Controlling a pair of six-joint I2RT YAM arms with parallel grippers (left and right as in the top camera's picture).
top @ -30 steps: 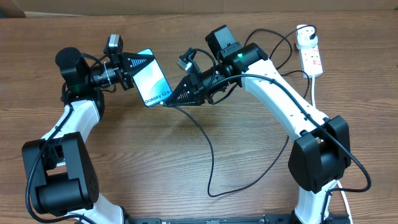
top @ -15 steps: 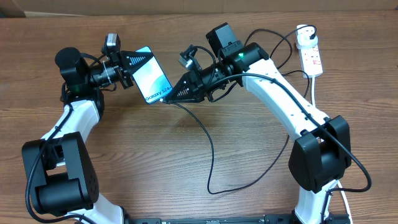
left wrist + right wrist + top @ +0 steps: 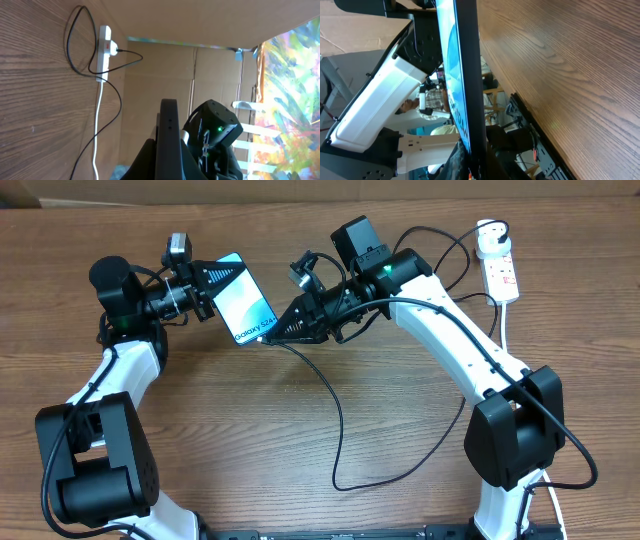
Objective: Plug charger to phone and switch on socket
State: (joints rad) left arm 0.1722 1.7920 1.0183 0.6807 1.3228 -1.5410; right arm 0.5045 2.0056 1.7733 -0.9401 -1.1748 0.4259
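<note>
Currently, we see the left gripper (image 3: 218,283) closed on the upper end of the phone (image 3: 250,312), which it holds tilted above the table (image 3: 250,460), cyan screen up. The phone's free end extends away from the left fingers (image 3: 226,276) toward the right gripper (image 3: 270,337). The right fingers (image 3: 290,328) are closed on the connector end of the charger (image 3: 337,420), and their tips meet the phone's lower edge, beside the "Galaxy" text. We cannot tell whether the connector is seated; the fingers hide it. From the right fingers the cable drops to the table, loops, and runs on toward the socket (image 3: 500,265). The socket lies flat, well apart from both grippers. In the left wrist view, the phone's dark edge (image 3: 168,145) stands between the fingers, with the socket (image 3: 104,45) far ahead of them.
</note>
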